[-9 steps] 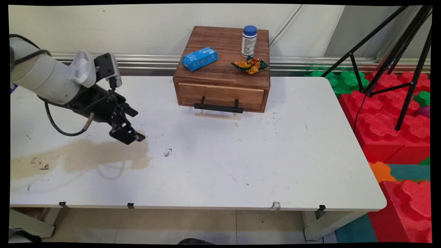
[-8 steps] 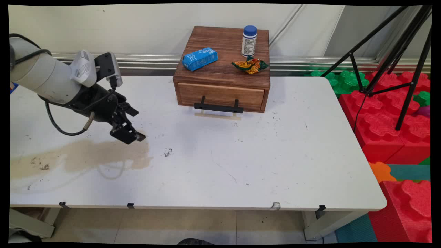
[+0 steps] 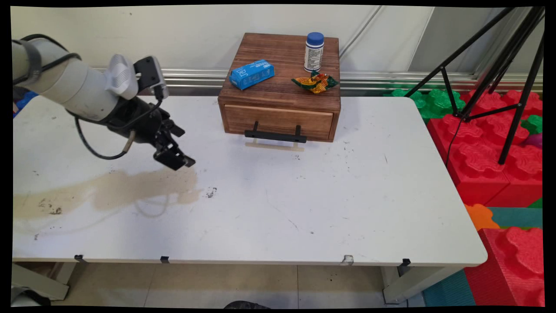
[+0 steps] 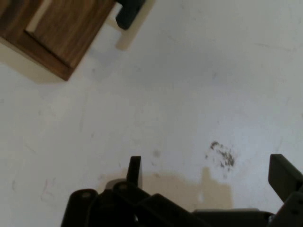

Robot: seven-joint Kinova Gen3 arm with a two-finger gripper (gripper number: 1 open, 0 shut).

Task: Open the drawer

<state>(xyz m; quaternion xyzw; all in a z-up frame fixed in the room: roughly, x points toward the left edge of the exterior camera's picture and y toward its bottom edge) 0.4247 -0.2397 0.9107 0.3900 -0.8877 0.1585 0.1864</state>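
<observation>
White table (image 3: 304, 208), one; the arm's large tan shadow (image 3: 108, 193) on its left part, plus a small dark smudge (image 3: 211, 192) just right of it. Red foam blocks (image 3: 478, 143) off the table's right end, several, exact count unclear; black tripod (image 3: 499, 65) standing over them, one. Wooden drawer box (image 3: 280, 87) at the table's far edge, one, drawer closed, one black handle (image 3: 275, 136) on its front.

Gripper (image 3: 176, 158), one, hangs well above the table, left of the box and well apart from it, just above the shadow's right end in the main view; fingers (image 4: 135, 170) spread wide, nothing between them; not touching the table as far as the main view shows.

On the box top: blue carton (image 3: 252, 74), one, lying flat at left; white bottle (image 3: 313, 51) with blue cap, one, upright at the back right; crumpled orange-green wrapper (image 3: 316, 82), one, just in front of the bottle.

Risks, as judgement: a deep dip could scrape the fingertips on the tabletop; a sweep to the right at this height could strike the handle or shove the box; a jolt to the box could topple the upright bottle, which is the least stable item; the black cable (image 3: 97, 150) looping under the wrist could drag across the table.
</observation>
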